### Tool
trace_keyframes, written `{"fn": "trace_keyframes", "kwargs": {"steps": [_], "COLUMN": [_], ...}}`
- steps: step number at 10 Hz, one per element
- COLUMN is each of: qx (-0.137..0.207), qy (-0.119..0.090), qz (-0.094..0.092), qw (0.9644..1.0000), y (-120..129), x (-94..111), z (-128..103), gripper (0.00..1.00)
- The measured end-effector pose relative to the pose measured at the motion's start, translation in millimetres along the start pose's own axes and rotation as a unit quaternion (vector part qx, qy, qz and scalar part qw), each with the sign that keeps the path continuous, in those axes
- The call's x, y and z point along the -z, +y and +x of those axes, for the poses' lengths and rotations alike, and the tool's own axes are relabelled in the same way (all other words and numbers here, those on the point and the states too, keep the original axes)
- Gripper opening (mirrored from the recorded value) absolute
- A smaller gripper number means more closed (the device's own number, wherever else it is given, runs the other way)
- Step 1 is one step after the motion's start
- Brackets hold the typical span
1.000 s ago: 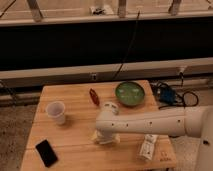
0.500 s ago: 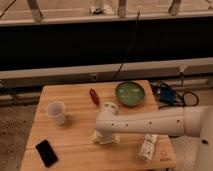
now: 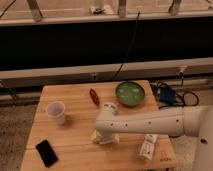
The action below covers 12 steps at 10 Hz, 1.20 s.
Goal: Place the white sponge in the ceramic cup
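The ceramic cup [image 3: 56, 111] stands upright on the left part of the wooden table [image 3: 75, 97], plain white with a wider rim. My white arm reaches in from the right across the table's front half. My gripper [image 3: 103, 136] points down at the table's front middle, well to the right of the cup. An off-white edge of the white sponge [image 3: 96, 137] shows under the gripper on the table; most of it is hidden by the gripper.
A green round bowl [image 3: 130, 93] sits at the back right. A small red object [image 3: 93, 95] lies left of it. A black phone [image 3: 46, 152] lies at the front left corner. A white labelled bottle [image 3: 148, 146] lies at the front right. Cables lie on the floor beyond the right edge.
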Motion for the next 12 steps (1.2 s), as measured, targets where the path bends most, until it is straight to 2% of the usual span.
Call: {"fn": "trace_keyframes", "kwargs": {"steps": [12], "qx": [0.002], "qy": [0.0], "qz": [0.004], "qw": [1.0], "y": [-3.4], "x": [-5.6], "z": [3.3], "gripper": [0.8]}}
